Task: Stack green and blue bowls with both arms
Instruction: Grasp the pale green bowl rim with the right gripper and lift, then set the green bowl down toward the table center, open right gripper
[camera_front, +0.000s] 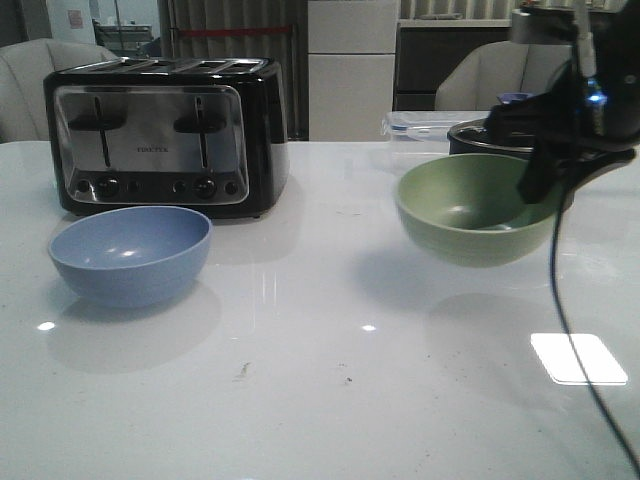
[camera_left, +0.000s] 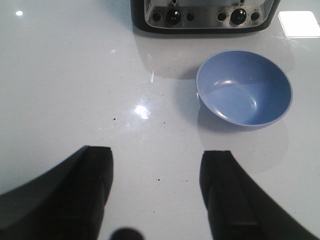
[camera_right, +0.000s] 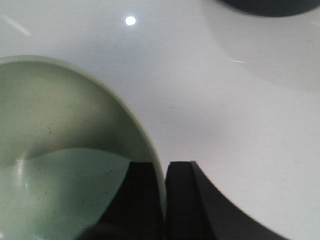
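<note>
So there's two bowls total, one blue bowl (camera_front: 130, 254) and one green bowl (camera_front: 478, 208). One toaster (camera_front: 165, 132), four slots on top. One dark pot (camera_front: 492, 136), one clear plastic container (camera_front: 425, 123) at the back. Two grippers: left gripper (camera_left: 157, 192), right gripper (camera_right: 162, 200).

Part of the right side of the green bowl (camera_front: 470, 210) is hidden by the right arm (camera_front: 575, 95). Behind the arm, only a bit of a dark pot (camera_front: 478, 135) and a clear box (camera_front: 420, 124) can be seen. The left fingers (camera_left: 97, 185) are cut off at the picture's edge and look blurry.
</note>
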